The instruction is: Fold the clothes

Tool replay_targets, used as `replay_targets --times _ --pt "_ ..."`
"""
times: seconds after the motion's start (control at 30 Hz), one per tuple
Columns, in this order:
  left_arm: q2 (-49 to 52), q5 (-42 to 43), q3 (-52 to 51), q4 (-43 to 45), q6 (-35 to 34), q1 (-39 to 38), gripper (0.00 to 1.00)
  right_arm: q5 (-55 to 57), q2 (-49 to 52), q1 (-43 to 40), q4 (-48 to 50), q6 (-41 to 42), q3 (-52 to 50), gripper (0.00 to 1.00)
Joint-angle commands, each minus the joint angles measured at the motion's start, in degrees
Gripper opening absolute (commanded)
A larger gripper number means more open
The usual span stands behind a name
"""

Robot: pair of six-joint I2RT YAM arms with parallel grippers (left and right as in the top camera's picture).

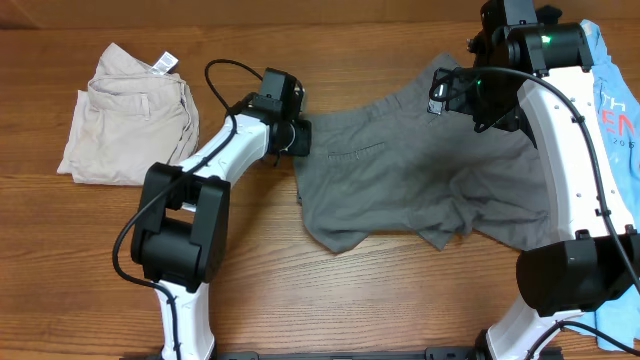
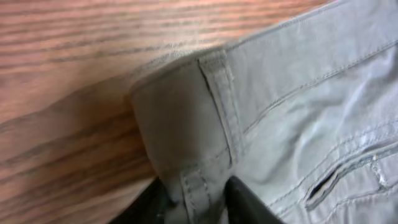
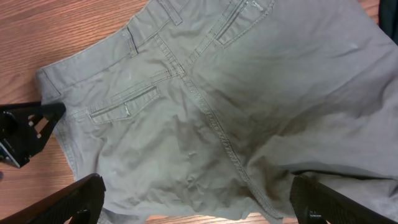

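The grey shorts lie spread on the table's middle, back pockets up, the leg hems rumpled toward the front. My left gripper is closing on the waistband's left corner; the left wrist view shows its fingers closing around the waistband at a belt loop. My right gripper hovers over the shorts' upper right part. In the right wrist view its fingers are wide open, above the cloth and holding nothing. The left gripper also shows in that view.
Folded beige trousers with a white tag lie at the back left. A light-blue printed shirt lies along the right edge, partly behind the right arm. Bare wooden table stretches in front of the shorts.
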Motion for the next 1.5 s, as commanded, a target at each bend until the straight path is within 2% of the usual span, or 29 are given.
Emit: replay_targets --times 0.0,0.07,0.23,0.43,0.57,0.6,0.63,0.67,0.7,0.97,1.23,1.47 --pt "1.6 -1.6 0.6 1.5 -2.0 -1.0 0.2 0.3 -1.6 0.0 0.3 -0.2 1.1 0.99" --pt "1.6 -4.0 0.6 2.2 -3.0 -1.1 0.04 0.3 -1.6 0.0 0.3 -0.2 1.1 0.98" --pt "1.2 -5.1 2.8 5.0 -3.2 -0.2 0.04 0.3 -1.6 0.0 0.4 -0.2 1.1 0.97" --pt "1.2 -5.1 20.0 1.7 -3.1 4.2 0.04 0.2 -1.6 0.0 0.2 -0.2 1.0 0.96" --pt "1.2 -5.1 31.0 3.2 -2.0 6.3 0.04 0.2 -1.6 0.0 0.1 -0.2 0.7 0.96" --pt "1.2 -5.2 32.3 4.0 -1.4 6.5 0.08 0.2 -1.5 0.0 0.1 -0.2 0.7 0.97" --pt "1.2 -5.1 33.5 5.2 -0.4 6.5 0.36 0.2 -1.4 0.0 0.1 -0.2 0.7 0.97" --pt "1.2 -5.1 33.9 5.8 -0.1 6.5 0.81 0.2 -1.4 0.0 0.2 -0.2 0.7 0.97" --pt "1.2 -5.1 34.0 5.9 0.0 6.5 1.0 0.2 -1.4 0.0 0.1 -0.2 0.7 0.97" --pt "1.2 -5.1 34.0 -7.0 3.8 6.4 1.0 -0.3 -1.4 0.0 -0.4 -0.2 0.7 0.97" --pt "-1.5 -3.3 34.1 -28.6 4.9 6.5 1.0 -6.0 -1.4 2.2 -1.8 -0.2 -3.3 0.99" --pt "-11.3 -3.1 34.1 -45.3 5.0 7.1 0.99 -6.4 -1.4 14.4 5.4 1.7 -15.8 0.93"
